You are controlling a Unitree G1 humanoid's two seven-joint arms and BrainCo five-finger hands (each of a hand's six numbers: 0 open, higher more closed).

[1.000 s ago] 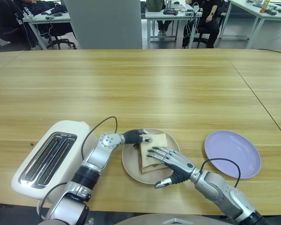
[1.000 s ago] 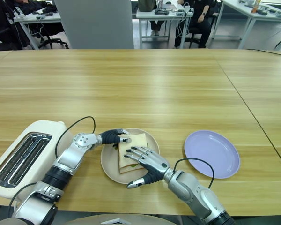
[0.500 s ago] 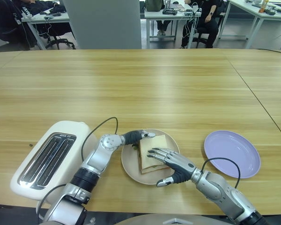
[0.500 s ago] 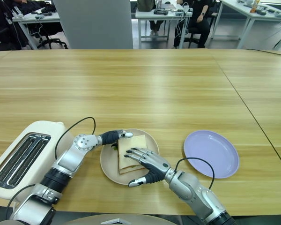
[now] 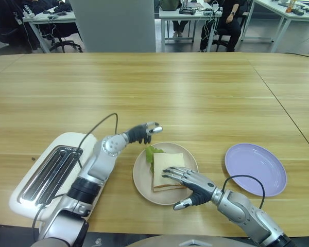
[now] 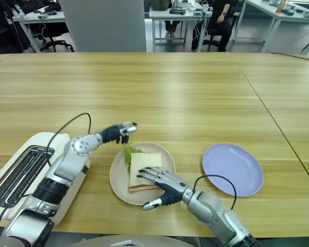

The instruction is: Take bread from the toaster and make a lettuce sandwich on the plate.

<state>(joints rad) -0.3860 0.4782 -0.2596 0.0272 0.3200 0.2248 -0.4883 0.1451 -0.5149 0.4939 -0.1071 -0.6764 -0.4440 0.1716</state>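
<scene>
A sandwich of untoasted bread (image 5: 167,167) lies on the beige plate (image 5: 141,181), with green lettuce (image 5: 153,152) sticking out at its far left corner. My right hand (image 5: 188,183) rests spread over the sandwich's near right corner, fingers extended, holding nothing. Above the table, just beyond the plate's far left rim, my left hand (image 5: 144,131) hangs with fingers loosely bent and nothing in them. The white toaster (image 5: 50,172) stands at the near left; both of its slots look empty.
An empty lilac plate (image 5: 255,169) sits to the right of the beige one. A black cable (image 5: 95,131) arcs over the left arm, and another loops by the right wrist (image 5: 243,178). Bare wooden table stretches beyond.
My left hand has lifted off the sandwich's far edge and drawn back up and to the left. The lettuce now shows. My right hand has slipped slightly toward the near edge.
</scene>
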